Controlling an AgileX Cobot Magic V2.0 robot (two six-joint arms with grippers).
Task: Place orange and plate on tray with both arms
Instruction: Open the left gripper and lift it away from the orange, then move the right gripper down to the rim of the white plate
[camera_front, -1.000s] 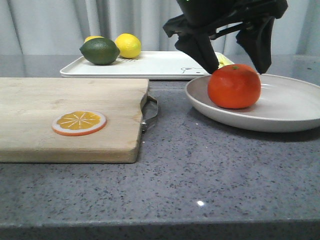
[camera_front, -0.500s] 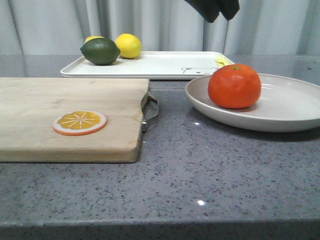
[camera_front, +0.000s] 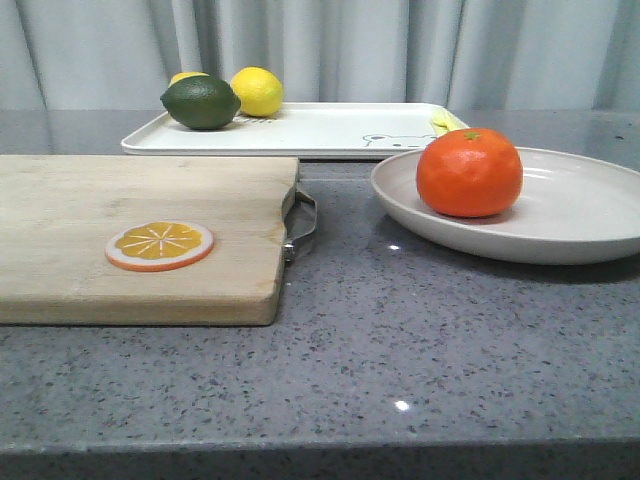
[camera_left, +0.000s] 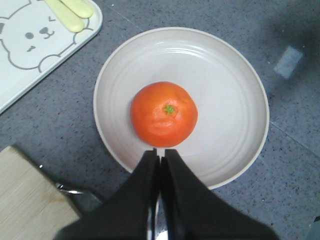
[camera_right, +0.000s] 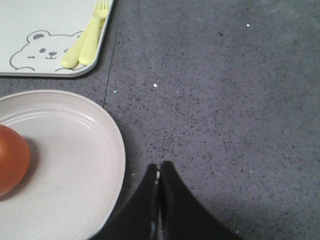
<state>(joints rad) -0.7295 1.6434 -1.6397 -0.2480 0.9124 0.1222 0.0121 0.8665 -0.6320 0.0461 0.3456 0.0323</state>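
Note:
The orange (camera_front: 469, 172) sits in the off-white plate (camera_front: 590, 220) on the grey counter at the right. It also shows in the left wrist view (camera_left: 164, 114), in the middle of the plate (camera_left: 230, 90). The white tray (camera_front: 330, 130) with the bear drawing lies behind. My left gripper (camera_left: 160, 152) is shut and empty, high above the plate's rim. My right gripper (camera_right: 159, 166) is shut and empty, above bare counter beside the plate (camera_right: 75, 150). Neither gripper shows in the front view.
A wooden cutting board (camera_front: 100, 210) with an orange slice (camera_front: 159, 245) lies at the left. A lime (camera_front: 200, 102) and a lemon (camera_front: 256, 90) sit on the tray's far left. A pale yellow fork and spoon (camera_right: 86, 42) lie on the tray's right end.
The gripper that hung open over the orange a second ago has risen out of the front view. The orange stays in the plate.

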